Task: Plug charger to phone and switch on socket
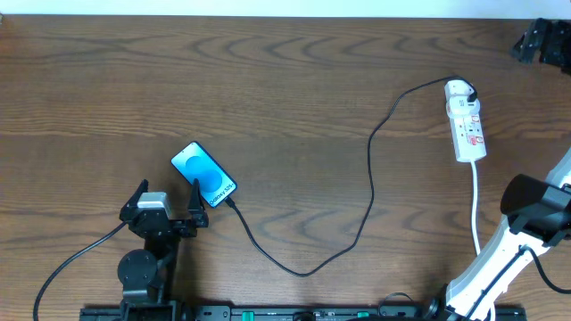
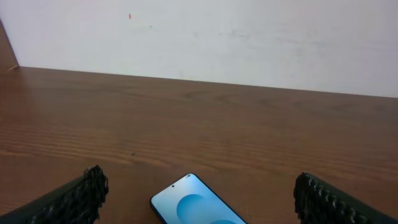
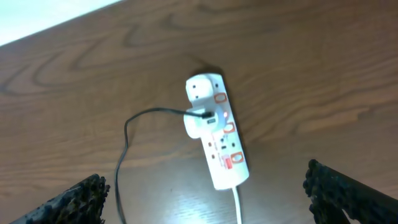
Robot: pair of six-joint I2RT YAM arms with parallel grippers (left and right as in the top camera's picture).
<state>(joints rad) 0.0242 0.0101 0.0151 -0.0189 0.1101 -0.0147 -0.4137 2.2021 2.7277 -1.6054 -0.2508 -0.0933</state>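
Nearest, left gripper [image 1: 169, 189] low by the near edge of the table [image 1: 285, 80], fingers spread wide, nothing between them. Just beyond its right finger, phone [image 1: 203, 175] flat and face up, lying at a slant; light-blue screen with a paler oval, dark lettering toward the near end (apparently "Galaxy S25", very small in the overhead view). Charger [image 1: 303, 273] meeting the phone's near right corner, tip seemingly seated there, then looping toward the near edge, curving up the middle of the table and ending at the far end of the socket [image 1: 467, 120]. Right gripper [image 3: 208, 198] high over the socket, fingers likewise wide apart, touching nothing. Socket well apart from the phone, far right: white strip, red-outlined switches in a row, one solid red mark nearest its white cord [image 1: 475, 205]; print there too small to read.
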